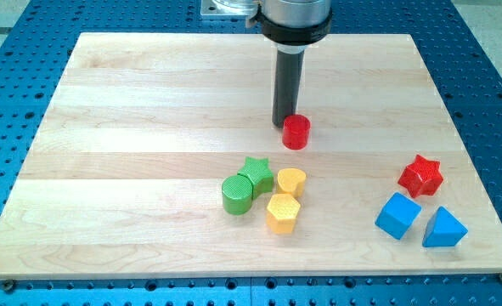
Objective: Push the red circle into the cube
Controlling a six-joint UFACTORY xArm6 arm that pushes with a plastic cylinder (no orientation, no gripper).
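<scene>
The red circle [296, 132] is a short red cylinder near the middle of the wooden board [132, 110]. My tip [282, 125] rests on the board just to the view's upper left of the red circle, touching or nearly touching it. The blue cube [398, 215] lies toward the view's lower right, far from the red circle.
A red star [420, 175] sits just above the blue cube, and a blue triangle [443, 228] lies to its right. A green star [256, 173], green cylinder [237, 195], yellow heart [291, 181] and yellow hexagon [282, 212] cluster below the red circle.
</scene>
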